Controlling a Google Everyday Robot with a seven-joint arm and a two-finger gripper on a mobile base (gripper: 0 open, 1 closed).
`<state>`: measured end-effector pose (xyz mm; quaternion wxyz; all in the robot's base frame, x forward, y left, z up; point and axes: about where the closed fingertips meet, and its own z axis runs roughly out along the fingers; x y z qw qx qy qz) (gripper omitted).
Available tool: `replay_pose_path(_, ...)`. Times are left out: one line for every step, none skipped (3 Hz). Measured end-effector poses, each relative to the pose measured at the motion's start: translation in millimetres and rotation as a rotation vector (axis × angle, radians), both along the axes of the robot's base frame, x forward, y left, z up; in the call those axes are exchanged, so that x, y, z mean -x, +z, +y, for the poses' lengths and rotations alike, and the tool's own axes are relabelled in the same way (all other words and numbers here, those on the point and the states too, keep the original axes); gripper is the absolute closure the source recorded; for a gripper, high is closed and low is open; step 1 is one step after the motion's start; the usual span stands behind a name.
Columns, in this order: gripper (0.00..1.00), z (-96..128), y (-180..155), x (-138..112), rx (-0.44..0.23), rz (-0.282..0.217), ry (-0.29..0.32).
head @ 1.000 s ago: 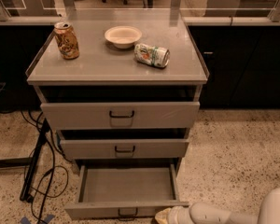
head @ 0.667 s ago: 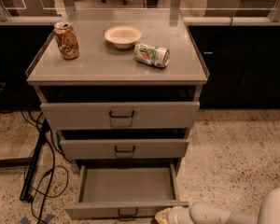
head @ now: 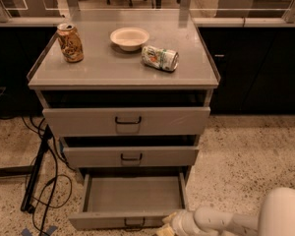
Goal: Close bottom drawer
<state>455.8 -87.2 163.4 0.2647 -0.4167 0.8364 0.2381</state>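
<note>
Progress so far: basically zero, as far as I can judge. Bottom drawer (head: 132, 194), lowest of the three, is pulled way out toward the camera. Its whole empty tray is showing, and the short front panel with the little dark handle (head: 133, 223) is right at the lower edge of the view. The middle drawer (head: 130, 156) and top drawer (head: 127, 121) above it sit much further in.

The tool (head: 166, 227) is down low at the right end of that front panel, on the end of the white arm (head: 221, 220) coming in from the lower right. It's just beside the panel or maybe touching it, can't say which. The tool is wide apart.

What's left is the whole job: get solid contact on the front and push the drawer back until it's flush. Up on the counter (head: 108, 68) there's an upright can (head: 70, 42), a bowl (head: 130, 37) and a can on its side (head: 160, 58), none of them involved.
</note>
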Motion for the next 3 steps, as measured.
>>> replay_pose_path(0.00, 1.5, 0.0, -1.0, 0.002, -0.003, 0.003)
replay_pose_path(0.12, 12.0, 2.9, -27.3, 0.015, -0.023, 0.025)
replay_pose_path(0.43, 36.9, 11.2, -109.1, 0.070, -0.103, 0.081)
